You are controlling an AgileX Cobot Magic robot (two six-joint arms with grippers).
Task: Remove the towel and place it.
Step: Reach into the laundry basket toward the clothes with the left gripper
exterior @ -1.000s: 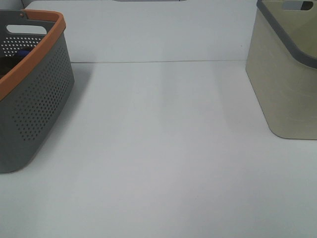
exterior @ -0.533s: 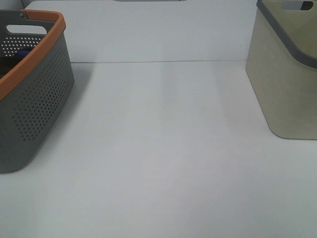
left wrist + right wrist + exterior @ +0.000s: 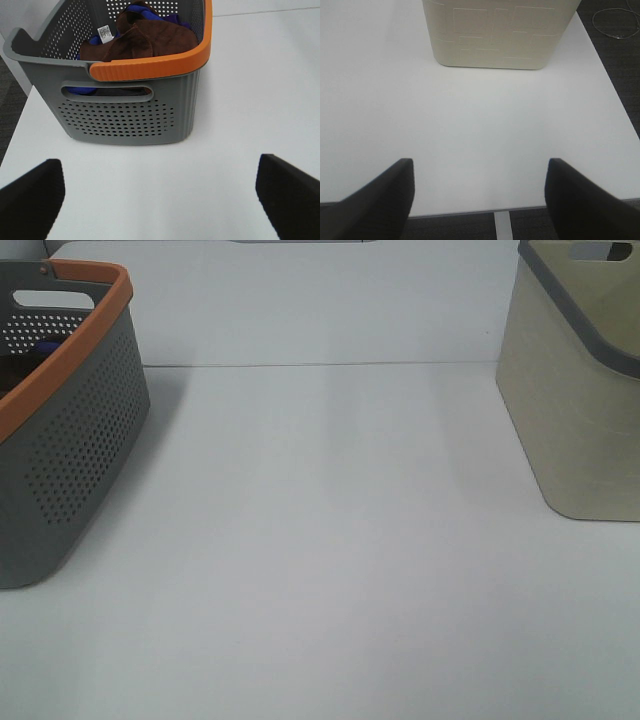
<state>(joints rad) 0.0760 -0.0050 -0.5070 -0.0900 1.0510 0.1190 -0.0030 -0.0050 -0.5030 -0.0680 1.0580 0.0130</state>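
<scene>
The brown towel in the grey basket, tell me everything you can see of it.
The towel is dark brown, soft and plush-looking. It lies crumpled and folded over itself inside the grey perforated basket with the orange rim. A small white printed tag sticks up at one edge. It rests on blue cloth that peeks out behind and beneath it. The basket's rim hides its lower part. Nothing grips it.
</scene>
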